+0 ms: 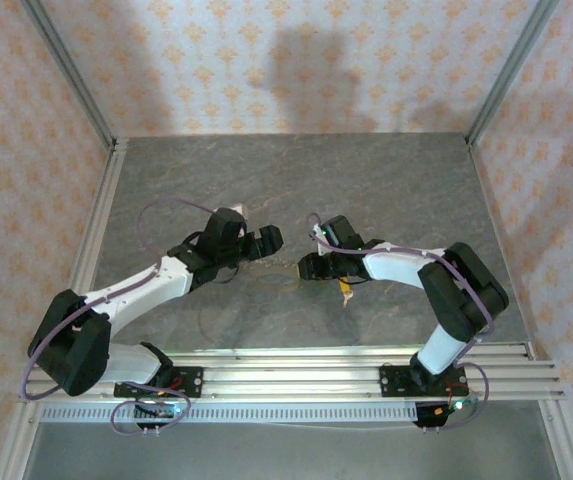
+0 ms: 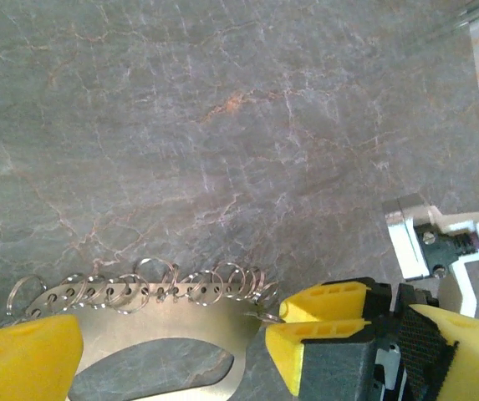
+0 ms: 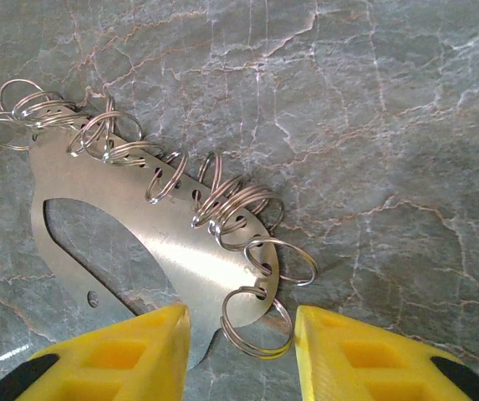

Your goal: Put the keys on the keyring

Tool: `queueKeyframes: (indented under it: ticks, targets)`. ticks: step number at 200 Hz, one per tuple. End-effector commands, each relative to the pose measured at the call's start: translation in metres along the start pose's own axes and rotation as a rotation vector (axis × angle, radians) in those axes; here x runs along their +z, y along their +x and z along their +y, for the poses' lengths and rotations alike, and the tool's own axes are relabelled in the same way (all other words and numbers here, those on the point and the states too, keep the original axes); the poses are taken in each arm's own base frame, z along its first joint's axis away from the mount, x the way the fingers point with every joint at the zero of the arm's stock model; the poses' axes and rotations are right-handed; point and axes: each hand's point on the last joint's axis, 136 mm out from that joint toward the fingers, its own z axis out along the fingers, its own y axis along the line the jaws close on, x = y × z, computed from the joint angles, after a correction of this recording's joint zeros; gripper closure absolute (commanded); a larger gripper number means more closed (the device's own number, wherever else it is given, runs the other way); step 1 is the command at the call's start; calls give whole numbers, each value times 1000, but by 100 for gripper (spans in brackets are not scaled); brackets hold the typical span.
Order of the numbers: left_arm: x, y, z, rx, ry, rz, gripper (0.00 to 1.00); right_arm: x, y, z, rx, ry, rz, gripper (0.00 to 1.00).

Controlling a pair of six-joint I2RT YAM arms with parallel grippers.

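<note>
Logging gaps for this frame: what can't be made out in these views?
- Key: top view, a tiny orange speck, too small to tell whether it is held or threaded.
- Keyring: both wrist views, its lower part is cut off by the bottom edge and covered by the yellow fingers.
- Right gripper: right wrist view, it flanks the keyring's end, but contact is not discernible.

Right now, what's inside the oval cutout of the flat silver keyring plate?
Grey marbled tabletop shows through the silver keyring plate; one end of its cutout is covered by a yellow finger.
</note>
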Motion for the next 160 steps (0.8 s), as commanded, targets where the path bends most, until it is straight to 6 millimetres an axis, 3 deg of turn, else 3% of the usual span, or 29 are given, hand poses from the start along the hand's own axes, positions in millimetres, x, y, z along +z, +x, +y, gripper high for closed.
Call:
queueKeyframes:
  ticks: [1,160]
  targets:
    - [-3,3,4,-9,-20,-10,1,-1,-1,4,-16,-1,3,64]
    - [0,1,2,-17,-2,-24,1,1,11,-12,-41,64,34,70]
